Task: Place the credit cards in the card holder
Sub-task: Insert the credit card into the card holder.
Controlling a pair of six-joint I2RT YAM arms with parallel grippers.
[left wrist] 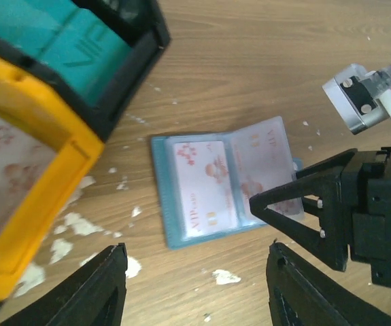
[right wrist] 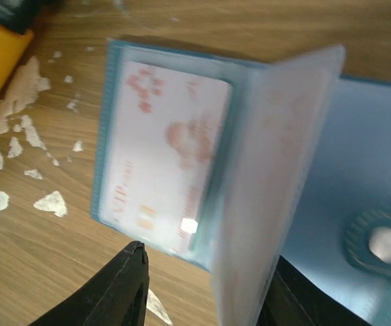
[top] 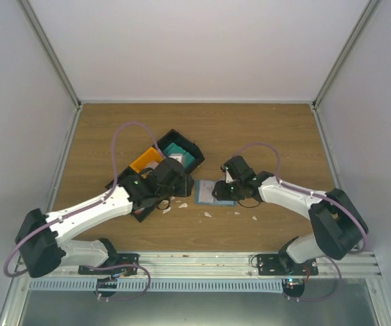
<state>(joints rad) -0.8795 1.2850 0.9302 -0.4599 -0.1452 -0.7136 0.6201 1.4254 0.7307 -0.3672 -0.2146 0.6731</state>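
Observation:
The slate-blue card holder (top: 206,191) lies open on the table between my two grippers. In the left wrist view the card holder (left wrist: 160,197) shows a white card with red marks (left wrist: 202,187) in its left sleeve; the right wrist view shows the same card (right wrist: 164,149). A clear inner page (right wrist: 270,190) stands up between my right gripper's (right wrist: 205,292) spread fingers, against the right one. My left gripper (left wrist: 198,292) is open and empty, just short of the holder. Teal cards (left wrist: 79,47) and whitish red-marked cards (left wrist: 5,170) lie in the bin.
The black-and-orange bin (top: 156,178) sits partly under my left wrist. White scraps (left wrist: 226,276) are scattered on the wood around the holder. The holder's snap button (right wrist: 385,244) shows on its right flap. The right gripper's black fingers (left wrist: 304,210) reach over the holder's right edge.

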